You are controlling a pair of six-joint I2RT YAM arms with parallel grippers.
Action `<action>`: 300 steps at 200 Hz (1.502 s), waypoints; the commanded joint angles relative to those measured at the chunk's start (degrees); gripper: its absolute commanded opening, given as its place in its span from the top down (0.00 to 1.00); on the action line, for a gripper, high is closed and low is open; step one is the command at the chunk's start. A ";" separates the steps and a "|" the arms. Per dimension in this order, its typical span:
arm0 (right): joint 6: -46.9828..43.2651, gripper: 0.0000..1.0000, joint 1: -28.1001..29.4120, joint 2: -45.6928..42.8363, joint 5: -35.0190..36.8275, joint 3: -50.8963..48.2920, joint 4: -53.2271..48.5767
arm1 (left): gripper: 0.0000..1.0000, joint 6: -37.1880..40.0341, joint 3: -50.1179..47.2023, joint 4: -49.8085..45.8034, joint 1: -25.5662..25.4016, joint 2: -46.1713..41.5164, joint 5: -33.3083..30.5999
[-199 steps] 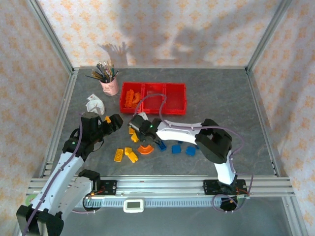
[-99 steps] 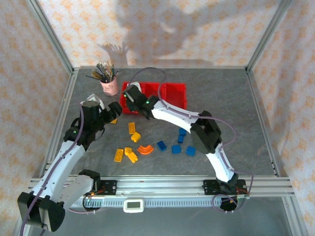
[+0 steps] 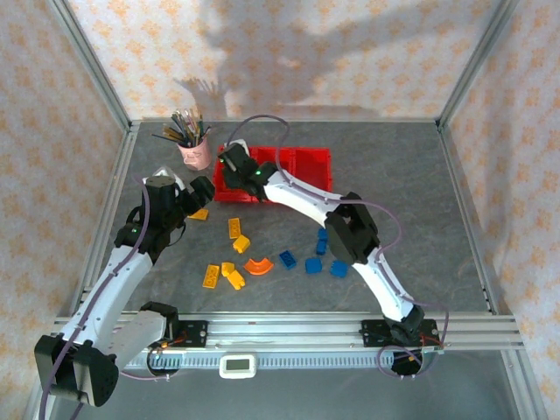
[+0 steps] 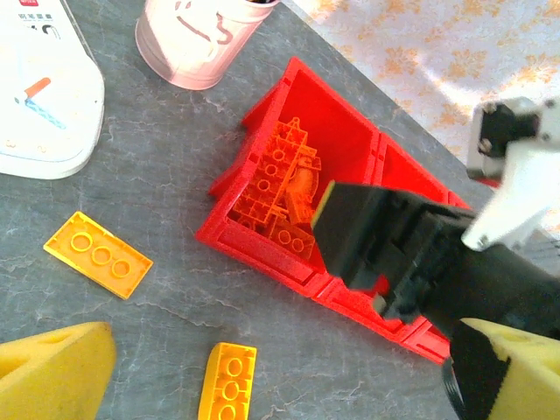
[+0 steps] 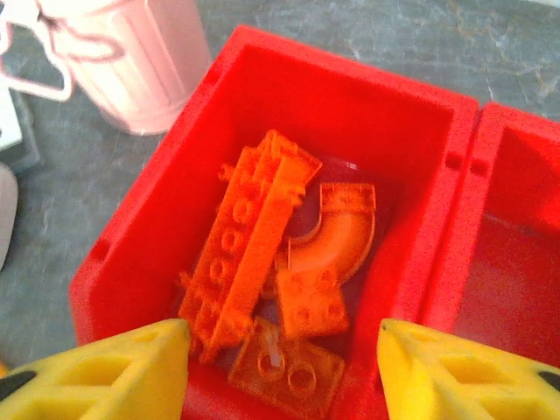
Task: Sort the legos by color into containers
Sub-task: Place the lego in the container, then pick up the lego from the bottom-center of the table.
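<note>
Matte grey marbled tabletop [image 3: 411,192]. Toward its rear, three glossy red plastic containers [image 3: 308,163], joined in a row, open-topped and straight-walled. In the left bin [image 5: 229,68], just beside a pink cup [image 5: 140,52], a heap of orange legos [image 5: 249,241]: hard, studded, one long lattice piece, flat plates, one curved arch [image 5: 339,229]. Loose on the table in front of the bins, yellow bricks [image 3: 211,276], an orange arch [image 3: 257,266] and blue bricks [image 3: 313,265]. Over the orange heap, right gripper [image 5: 282,337], yellow fingers [image 5: 131,367] spread apart, nothing between them. Nearby, left gripper [image 4: 280,367], likewise spread wide and empty, above two yellow plates [image 4: 98,255].
</note>
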 commanded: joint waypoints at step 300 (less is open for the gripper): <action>-35.75 0.34 14.70 -19.42 -18.29 -43.53 -2.59 | 0.01 -1.79 -6.94 -13.78 -3.06 -16.03 0.41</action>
